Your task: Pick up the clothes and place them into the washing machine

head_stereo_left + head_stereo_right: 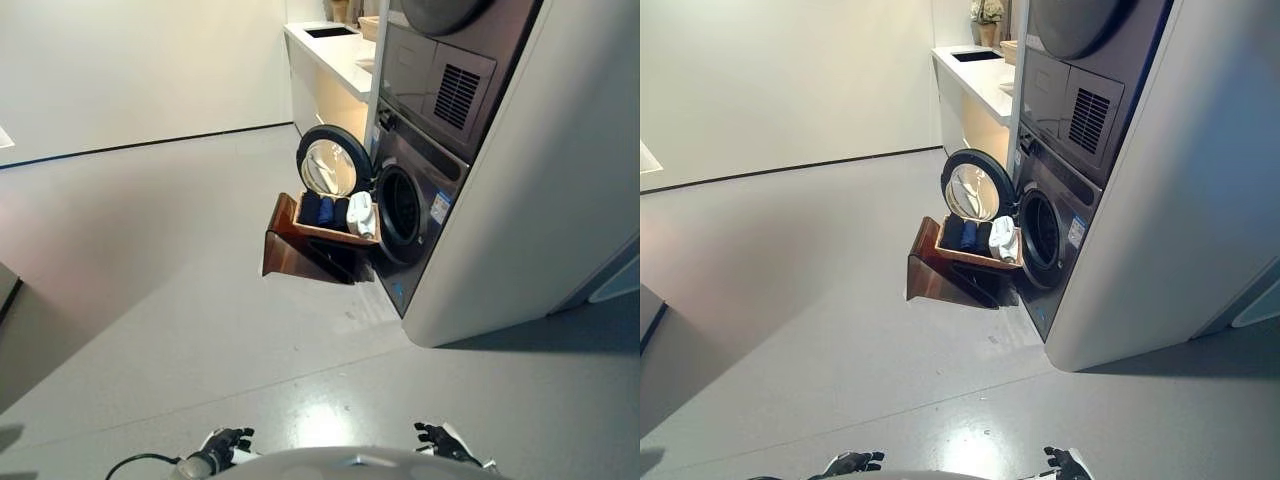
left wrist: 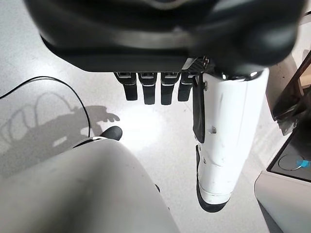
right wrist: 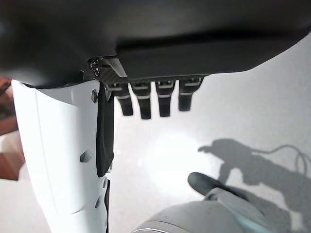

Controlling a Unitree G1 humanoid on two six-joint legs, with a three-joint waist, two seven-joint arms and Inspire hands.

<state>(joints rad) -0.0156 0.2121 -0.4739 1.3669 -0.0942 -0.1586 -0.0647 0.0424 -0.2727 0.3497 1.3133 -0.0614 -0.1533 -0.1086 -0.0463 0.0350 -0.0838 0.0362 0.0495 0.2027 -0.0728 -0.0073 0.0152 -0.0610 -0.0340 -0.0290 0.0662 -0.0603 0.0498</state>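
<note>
The washing machine [image 1: 415, 215] stands far ahead on the right, its round door [image 1: 333, 162] swung open to the left and its dark drum mouth [image 1: 402, 208] showing. In front of the door a wooden basket [image 1: 325, 236] rests on a dark brown stand [image 1: 300, 258]. It holds rolled dark blue clothes [image 1: 322, 209] and white clothes [image 1: 360, 213]. My left hand [image 1: 228, 441] and right hand [image 1: 440, 438] hang low at the bottom edge, far from the basket. In the wrist views the left hand's fingers [image 2: 153, 88] and the right hand's fingers [image 3: 150, 101] are straight and hold nothing.
A second machine [image 1: 450, 70] is stacked above the washer inside a tall white cabinet [image 1: 545, 210]. A white counter [image 1: 335, 50] with a sink runs from the back wall toward the machines. Grey floor lies between me and the basket.
</note>
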